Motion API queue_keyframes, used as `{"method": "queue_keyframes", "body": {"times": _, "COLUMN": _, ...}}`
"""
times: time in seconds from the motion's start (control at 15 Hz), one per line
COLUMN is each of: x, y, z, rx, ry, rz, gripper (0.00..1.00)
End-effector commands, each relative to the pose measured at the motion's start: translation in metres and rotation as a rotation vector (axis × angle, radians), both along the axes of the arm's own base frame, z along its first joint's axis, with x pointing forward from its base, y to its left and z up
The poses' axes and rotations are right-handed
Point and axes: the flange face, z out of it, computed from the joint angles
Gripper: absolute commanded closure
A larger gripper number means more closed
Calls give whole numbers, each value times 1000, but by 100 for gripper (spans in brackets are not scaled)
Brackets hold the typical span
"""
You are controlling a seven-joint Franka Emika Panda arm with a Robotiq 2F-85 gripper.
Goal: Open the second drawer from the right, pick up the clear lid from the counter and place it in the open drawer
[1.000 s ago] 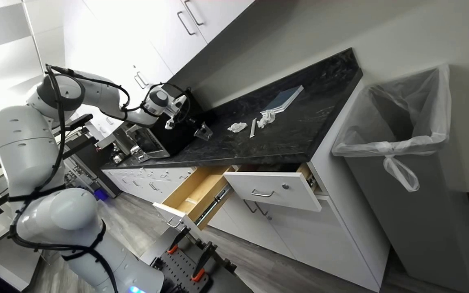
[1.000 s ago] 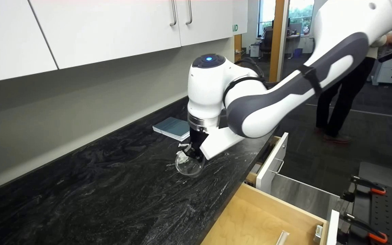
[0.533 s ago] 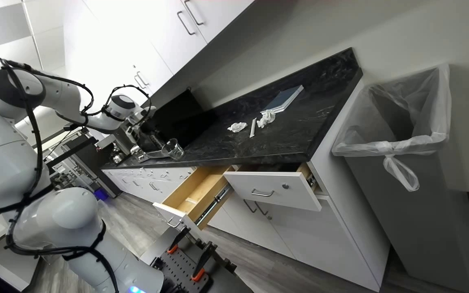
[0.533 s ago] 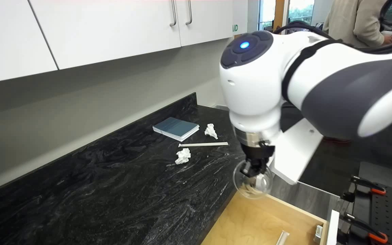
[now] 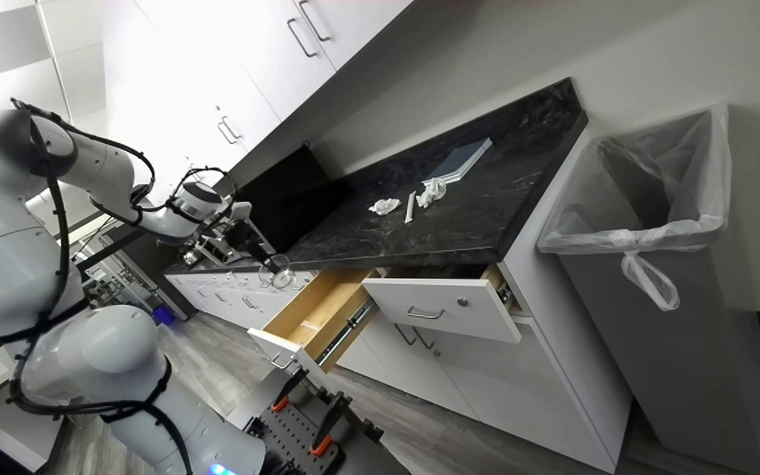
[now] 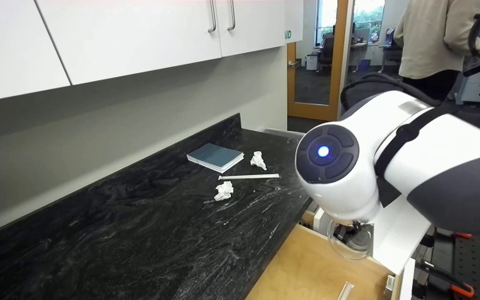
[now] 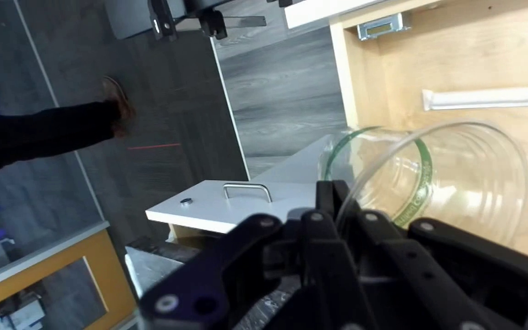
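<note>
The second drawer from the right (image 5: pixel 317 305) is pulled open, with its tan wood box showing (image 6: pixel 294 266). It also fills the right of the wrist view (image 7: pixel 470 50). My gripper (image 7: pixel 332 195) is shut on the rim of a clear cup-shaped piece (image 7: pixel 470 183) with a green printed band. The piece is tilted and overlaps the drawer's side wall in the wrist view. In both exterior views, the gripper (image 5: pixel 273 265) (image 6: pixel 347 234) holds it off the counter (image 6: pixel 140 233), in the air by the drawer. No separate flat lid shows.
A white wrapped stick (image 7: pixel 493 97) lies in the drawer. The wider white drawer (image 5: pixel 443 305) beside it is partly open. The counter bears a blue book (image 6: pixel 216 156), crumpled tissues (image 6: pixel 224 191) and another wrapped stick (image 6: pixel 249 176). A lined bin (image 5: pixel 657 297) stands at the counter's end.
The arm has carried the clear piece from over the counter, past its edge, to the open drawer. In the last half second the gripper has tilted. The drawers have not moved.
</note>
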Motion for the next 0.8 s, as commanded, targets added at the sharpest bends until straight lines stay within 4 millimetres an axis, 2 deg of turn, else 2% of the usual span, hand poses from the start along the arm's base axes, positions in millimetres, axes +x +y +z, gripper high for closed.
{"method": "queue_keyframes", "body": {"times": 0.0, "x": 14, "y": -8, "z": -52, "rx": -61, "ry": -15, "rz": -47, "gripper": 96}}
{"method": "queue_keyframes", "body": {"times": 0.2, "x": 27, "y": -6, "z": -94, "rx": -98, "ry": 11, "rz": -65, "gripper": 96}}
{"method": "queue_keyframes", "body": {"times": 0.6, "x": 57, "y": 23, "z": -140, "rx": -76, "ry": -72, "rz": -12, "gripper": 96}}
{"method": "queue_keyframes", "body": {"times": 0.67, "x": 61, "y": 27, "z": -145, "rx": -82, "ry": -78, "rz": -2, "gripper": 71}}
{"method": "queue_keyframes", "body": {"times": 0.73, "x": 65, "y": 30, "z": -148, "rx": -86, "ry": -84, "rz": 2, "gripper": 69}}
